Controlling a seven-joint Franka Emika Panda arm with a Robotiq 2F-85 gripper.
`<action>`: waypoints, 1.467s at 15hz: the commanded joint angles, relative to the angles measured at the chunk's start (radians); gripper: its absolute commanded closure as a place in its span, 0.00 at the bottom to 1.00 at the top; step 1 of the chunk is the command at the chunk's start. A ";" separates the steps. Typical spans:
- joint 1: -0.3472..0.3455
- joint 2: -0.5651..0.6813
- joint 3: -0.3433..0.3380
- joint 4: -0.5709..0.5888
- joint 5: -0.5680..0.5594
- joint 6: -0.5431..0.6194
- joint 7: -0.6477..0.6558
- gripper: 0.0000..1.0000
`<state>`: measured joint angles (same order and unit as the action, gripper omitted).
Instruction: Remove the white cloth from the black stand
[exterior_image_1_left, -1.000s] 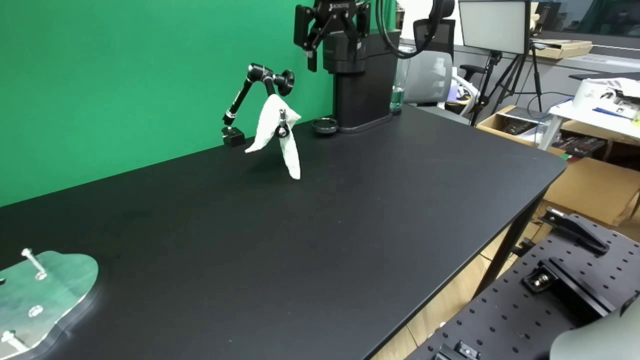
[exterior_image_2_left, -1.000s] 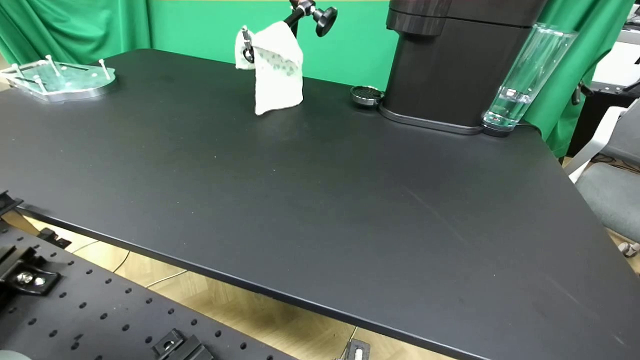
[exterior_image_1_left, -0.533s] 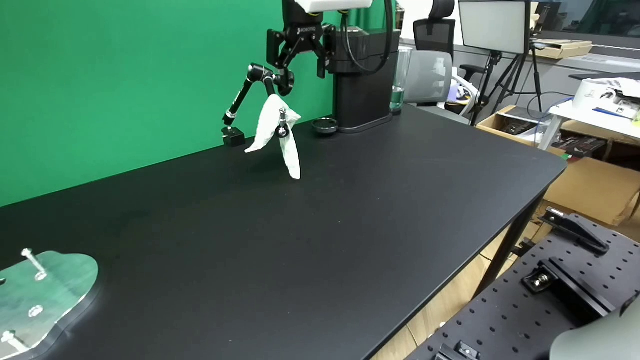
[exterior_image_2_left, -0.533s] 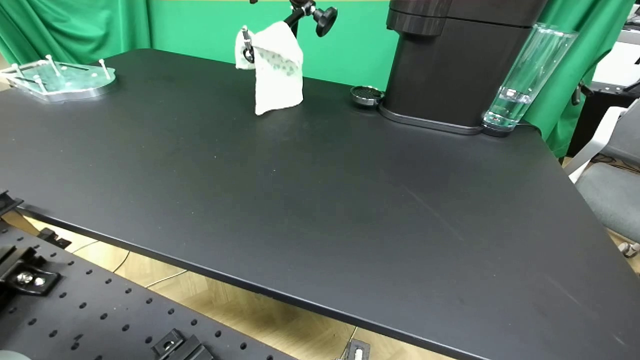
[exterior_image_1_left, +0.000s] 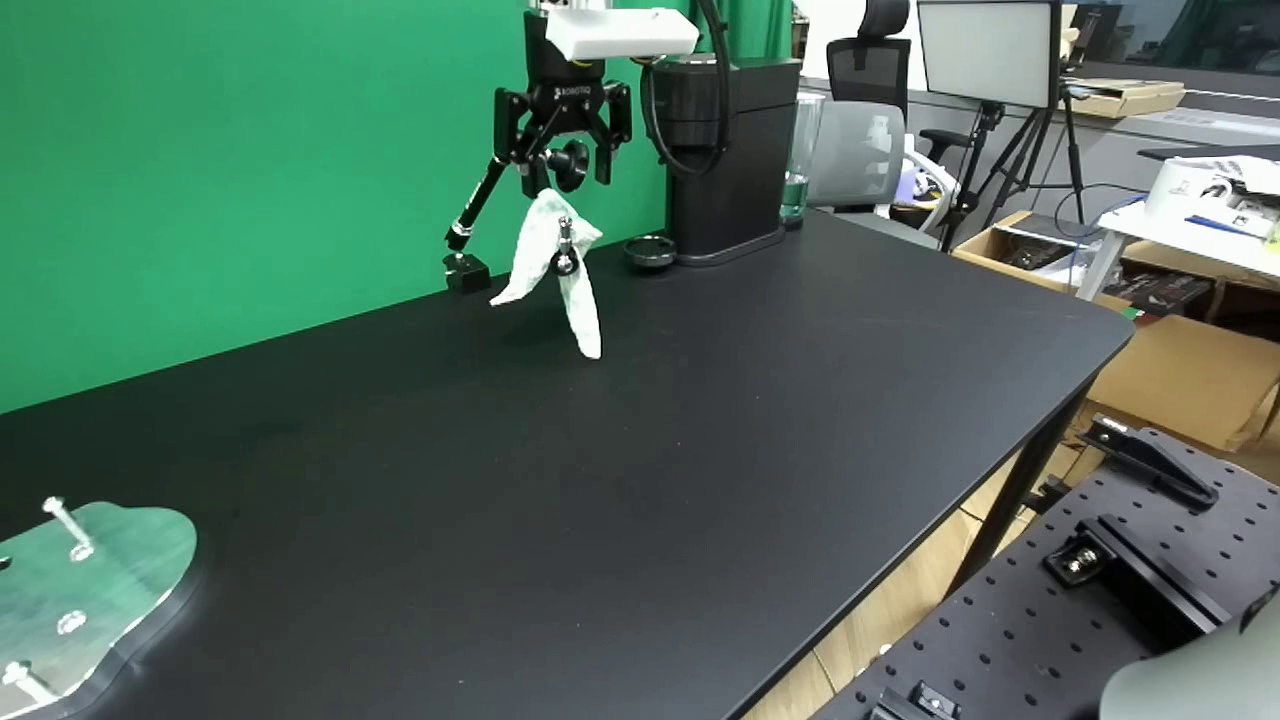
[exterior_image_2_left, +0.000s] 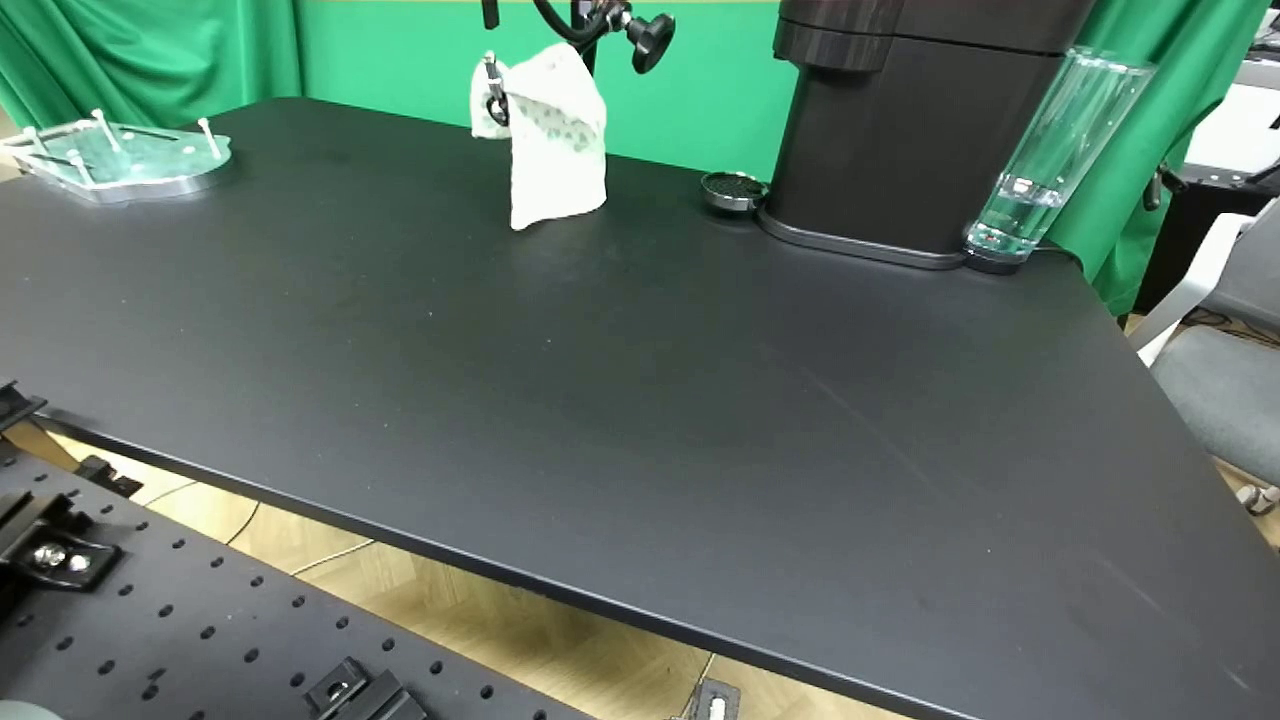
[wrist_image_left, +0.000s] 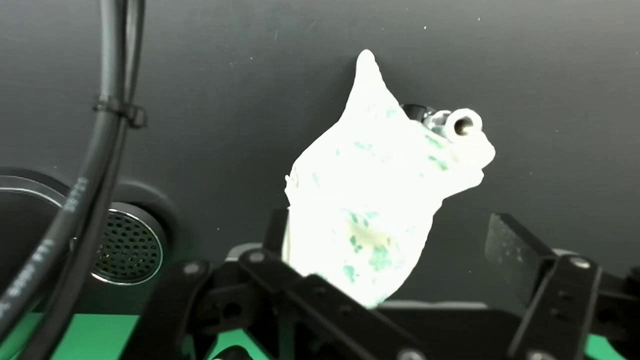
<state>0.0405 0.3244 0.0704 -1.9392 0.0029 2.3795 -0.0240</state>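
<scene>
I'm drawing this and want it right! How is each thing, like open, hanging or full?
Black stand: standing, lower part slanted
White cloth: draped over the stand, ends hanging
Fingers: spread open, not gripping the cloth
Clear container: partly filled with clear liquid
Clear board: lying flat
Cardboard box: open
Black machine: can't tell if it's on

Wht cloth (exterior_image_2_left: 560, 150) hangs on blk stand (exterior_image_2_left: 650, 44) — blk tbl (exterior_image_2_left: 620, 420) below.
</scene>
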 joint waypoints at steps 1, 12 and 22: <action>0.008 0.040 0.002 0.055 0.014 -0.021 -0.003 0.00; 0.007 0.081 0.003 0.072 0.052 -0.033 0.008 0.55; 0.007 0.072 0.001 0.069 0.059 -0.039 0.016 1.00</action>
<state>0.0471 0.3949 0.0742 -1.8939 0.0490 2.3715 -0.0227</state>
